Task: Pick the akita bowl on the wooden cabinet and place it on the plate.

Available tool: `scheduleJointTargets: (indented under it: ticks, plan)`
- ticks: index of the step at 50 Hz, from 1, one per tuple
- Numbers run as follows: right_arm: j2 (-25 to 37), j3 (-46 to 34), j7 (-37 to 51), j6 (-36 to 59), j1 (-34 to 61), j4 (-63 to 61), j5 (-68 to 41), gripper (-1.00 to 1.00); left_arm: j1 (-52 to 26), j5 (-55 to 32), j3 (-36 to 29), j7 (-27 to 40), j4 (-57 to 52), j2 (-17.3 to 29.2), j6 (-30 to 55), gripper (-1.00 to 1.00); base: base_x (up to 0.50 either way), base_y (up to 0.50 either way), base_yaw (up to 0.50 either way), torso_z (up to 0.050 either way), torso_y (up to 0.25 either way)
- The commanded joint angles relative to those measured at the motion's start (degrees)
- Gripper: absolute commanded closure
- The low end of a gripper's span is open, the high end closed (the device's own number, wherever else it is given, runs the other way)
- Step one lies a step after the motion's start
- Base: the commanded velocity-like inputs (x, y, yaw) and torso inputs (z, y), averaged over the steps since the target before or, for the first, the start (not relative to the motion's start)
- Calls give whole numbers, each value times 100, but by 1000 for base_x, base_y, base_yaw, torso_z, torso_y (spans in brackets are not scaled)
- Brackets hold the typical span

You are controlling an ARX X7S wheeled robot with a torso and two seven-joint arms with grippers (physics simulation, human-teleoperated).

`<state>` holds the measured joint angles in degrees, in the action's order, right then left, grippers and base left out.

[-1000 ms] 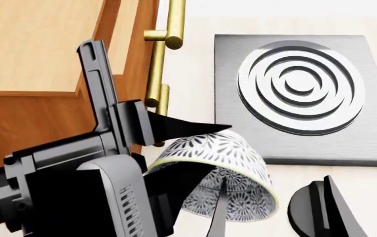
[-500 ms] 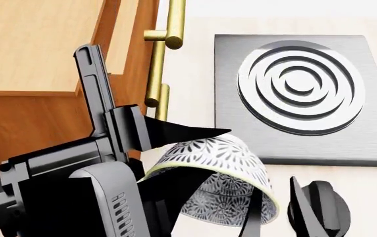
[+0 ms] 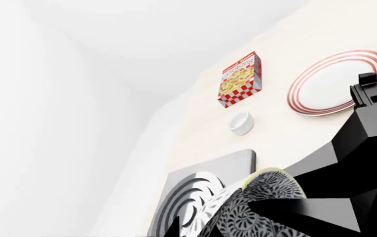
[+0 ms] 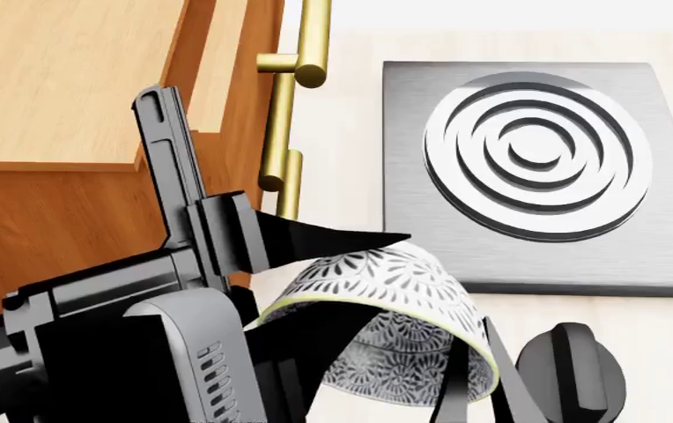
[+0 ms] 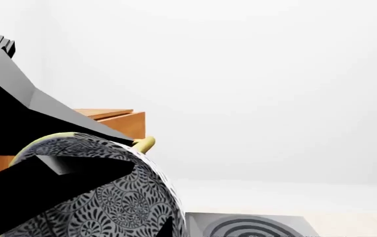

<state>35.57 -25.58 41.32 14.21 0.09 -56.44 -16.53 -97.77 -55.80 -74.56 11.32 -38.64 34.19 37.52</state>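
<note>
The akita bowl is off the wooden cabinet, tilted steeply, and clamped at its rim between the jaws of the left gripper. One finger lies across the outer wall; the other appears to reach inside. The right gripper straddles the bowl's rim at its near right side; whether its jaws are closing on it cannot be told. The plate lies well beyond the jaws, past the stove and a small white cup.

Risk, as judged: a rim-only hold on a tilted bowl may slip or rotate during transport. A low carry could clip the cup.
</note>
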Motion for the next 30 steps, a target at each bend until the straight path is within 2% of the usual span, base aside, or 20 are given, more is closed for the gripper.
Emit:
scheduleJointTargets:
  ticks: [1, 15, 30]
  plan:
    - [29, 116, 184, 125, -12, 56, 14, 100, 27, 125, 75, 172, 91, 16, 10, -100, 0, 0, 0, 0, 0]
    - [57, 113, 223, 104, -22, 40, 25, 100, 7, 185, -110, -95, -82, 63, 64, -100, 0, 0, 0, 0, 0]
    - [105, 353, 458, 31, -162, 44, 3, 100, 5, 199, -75, -11, -41, 39, 87, -100, 0, 0, 0, 0, 1]
